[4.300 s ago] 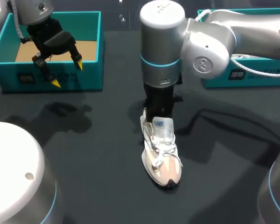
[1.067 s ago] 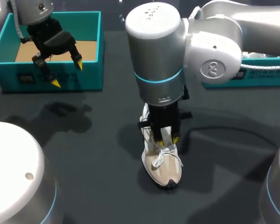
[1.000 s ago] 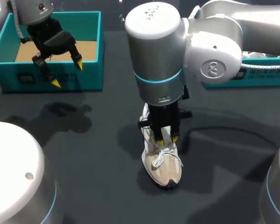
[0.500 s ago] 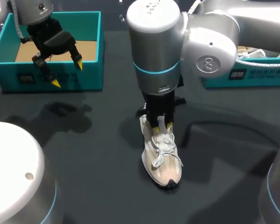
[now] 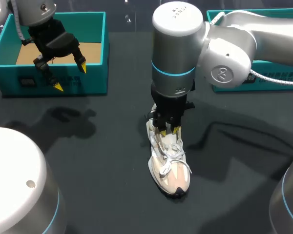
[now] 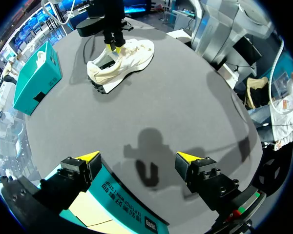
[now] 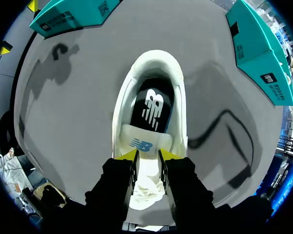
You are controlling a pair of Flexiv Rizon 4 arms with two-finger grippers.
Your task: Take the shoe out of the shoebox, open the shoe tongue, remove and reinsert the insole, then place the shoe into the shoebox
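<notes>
Shoe point(image 5: 169, 163): cream-white, laced, upright, black insole point(image 7: 151, 109) showing inside.

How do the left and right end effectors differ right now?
The left end effector has its fingers spread wide and holds nothing; the right end effector has its fingers close together, pinching the shoe tongue. The left one hangs above the front wall of the teal shoebox; the right one is down on the shoe at the table's middle. Both have yellow-tipped fingers.
</notes>
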